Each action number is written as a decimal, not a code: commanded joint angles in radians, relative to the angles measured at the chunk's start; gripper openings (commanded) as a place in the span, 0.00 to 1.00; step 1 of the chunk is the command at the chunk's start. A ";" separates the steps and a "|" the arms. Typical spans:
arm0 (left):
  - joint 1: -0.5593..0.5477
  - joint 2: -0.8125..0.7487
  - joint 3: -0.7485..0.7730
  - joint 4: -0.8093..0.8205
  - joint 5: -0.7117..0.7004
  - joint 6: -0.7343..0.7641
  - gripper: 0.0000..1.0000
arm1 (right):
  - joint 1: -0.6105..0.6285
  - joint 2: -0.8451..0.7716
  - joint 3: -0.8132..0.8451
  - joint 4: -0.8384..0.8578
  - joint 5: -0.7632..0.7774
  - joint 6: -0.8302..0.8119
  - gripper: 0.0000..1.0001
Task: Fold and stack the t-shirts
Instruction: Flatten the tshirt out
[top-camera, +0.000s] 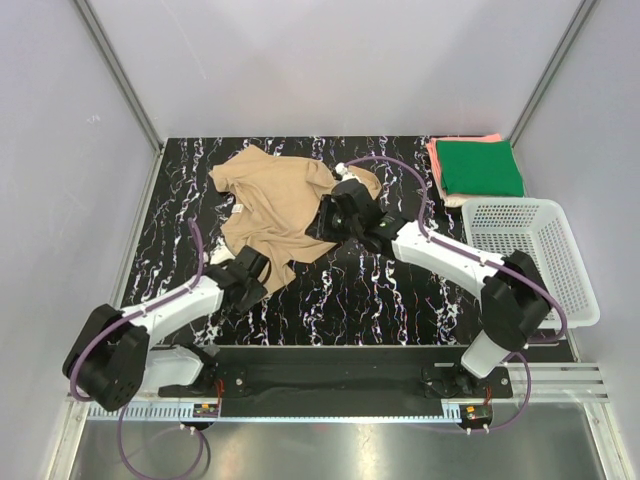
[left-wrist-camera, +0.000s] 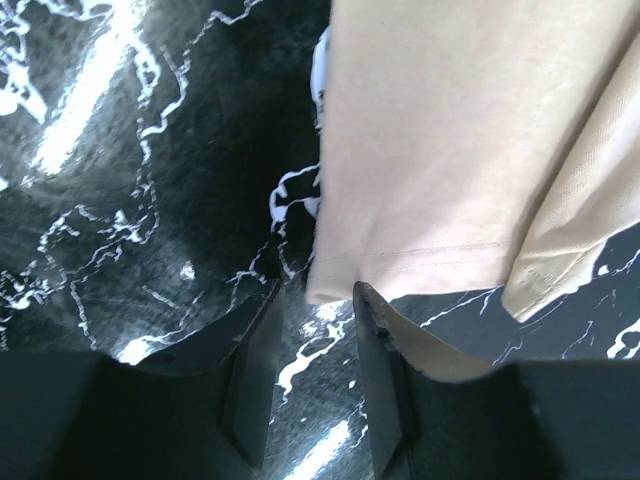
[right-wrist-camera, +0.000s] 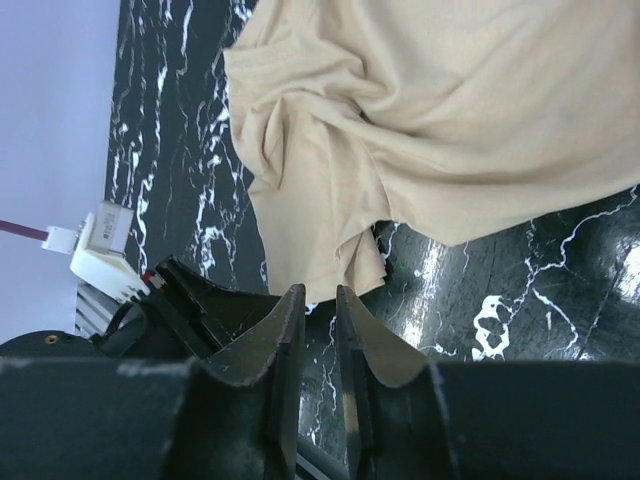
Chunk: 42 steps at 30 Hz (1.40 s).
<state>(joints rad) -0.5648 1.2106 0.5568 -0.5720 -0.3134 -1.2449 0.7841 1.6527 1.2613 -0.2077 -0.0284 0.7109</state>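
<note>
The tan t-shirt (top-camera: 275, 200) lies crumpled on the black marble table (top-camera: 380, 290), left of centre. My left gripper (top-camera: 262, 272) is at its near hem corner. In the left wrist view the jaws (left-wrist-camera: 316, 292) are open, with the hem corner (left-wrist-camera: 420, 150) just at the fingertips. My right gripper (top-camera: 328, 222) is at the shirt's right edge. Its jaws (right-wrist-camera: 319, 292) stand a narrow gap apart with nothing between them, and bunched tan cloth (right-wrist-camera: 400, 120) lies just beyond. A folded dark green t-shirt (top-camera: 481, 167) lies on a folded coral-pink one (top-camera: 436, 165) at the back right.
A white mesh basket (top-camera: 575, 270) stands at the table's right edge, just in front of the folded stack. Pale walls close in the table at the left, back and right. The left arm's white connector (right-wrist-camera: 100, 245) shows in the right wrist view.
</note>
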 joint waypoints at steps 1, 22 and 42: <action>-0.004 0.038 0.014 0.027 -0.052 0.004 0.39 | -0.006 -0.071 -0.017 0.036 0.065 -0.024 0.27; 0.046 -0.319 0.316 -0.285 -0.513 0.375 0.00 | -0.358 0.103 0.028 -0.078 0.208 -0.016 0.58; 0.086 -0.464 0.284 -0.270 -0.527 0.453 0.00 | -0.439 0.526 0.380 -0.119 0.142 0.045 0.61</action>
<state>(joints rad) -0.4850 0.7586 0.8406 -0.8749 -0.8013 -0.8074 0.3473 2.1834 1.6592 -0.3126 0.1280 0.7197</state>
